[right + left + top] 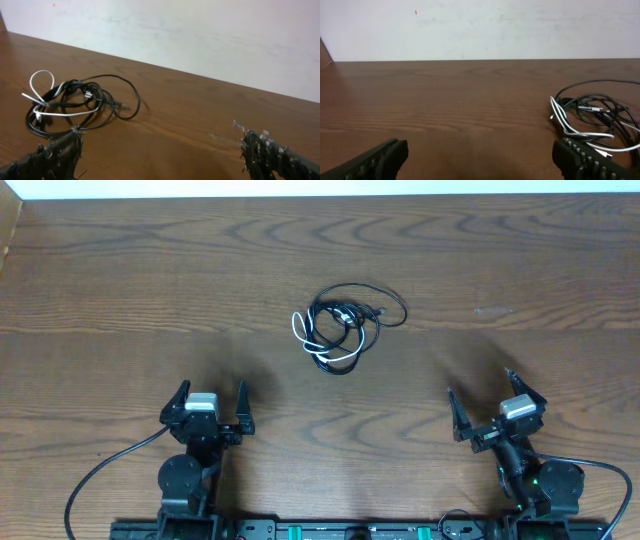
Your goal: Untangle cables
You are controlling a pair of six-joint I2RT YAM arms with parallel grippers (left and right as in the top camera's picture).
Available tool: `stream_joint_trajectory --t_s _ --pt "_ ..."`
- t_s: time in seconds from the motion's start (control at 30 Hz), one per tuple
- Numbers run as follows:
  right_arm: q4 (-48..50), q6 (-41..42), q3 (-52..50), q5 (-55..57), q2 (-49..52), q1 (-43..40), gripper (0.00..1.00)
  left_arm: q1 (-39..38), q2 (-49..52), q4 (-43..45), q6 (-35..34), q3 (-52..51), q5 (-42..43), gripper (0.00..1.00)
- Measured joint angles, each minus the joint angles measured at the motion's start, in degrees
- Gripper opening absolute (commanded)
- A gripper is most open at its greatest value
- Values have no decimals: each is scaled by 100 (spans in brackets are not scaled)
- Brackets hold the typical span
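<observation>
The brown wooden counter carries everything. At its near edge stand the two arms. The left pincer and the right pincer both have their fingers wide apart and hold nothing, probably a rest pose before reaching. The cables lie in one heap near the middle of the counter, well apart from both pincers. The black cable makes several loops, and the shorter white cable passes through them on the left side, so I think each must be pulled its own way. A small plug sticks out on the right.
</observation>
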Motion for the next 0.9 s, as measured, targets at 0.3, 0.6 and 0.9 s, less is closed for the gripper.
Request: stream_joint_trajectory --t_s 0.3,0.6,0.9 --pt "11 92 0 -619 0 0 99 0 37 -61 -55 63 632 98" --pt "24 656 101 -894 7 0 99 0 1217 -756 -74 769 1084 98" --pt "46 787 1088 -964 586 0 99 0 3550 -2048 -76 3303 1360 98"
